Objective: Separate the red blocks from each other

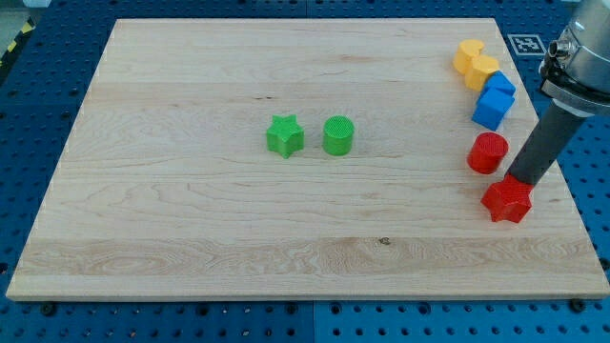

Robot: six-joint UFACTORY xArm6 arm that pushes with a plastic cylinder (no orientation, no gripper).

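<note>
Two red blocks are sitting apart near the board's [191,238] right edge, wide bare wood lying leftward: red cylinder [487,152] above, red star [506,200] below, my tip [518,182] touching its top. No pincer here. Blue blocks [495,101], yellow blocks [476,64] are crowding above; green star [284,135], green cylinder [338,135] mid-board.

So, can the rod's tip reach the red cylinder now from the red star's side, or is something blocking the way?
Probably yes. My tip rests against the top edge of the red star, and the red cylinder stands apart toward the view's upper left. Only bare board lies between them; the blue blocks sit beyond the cylinder.
</note>
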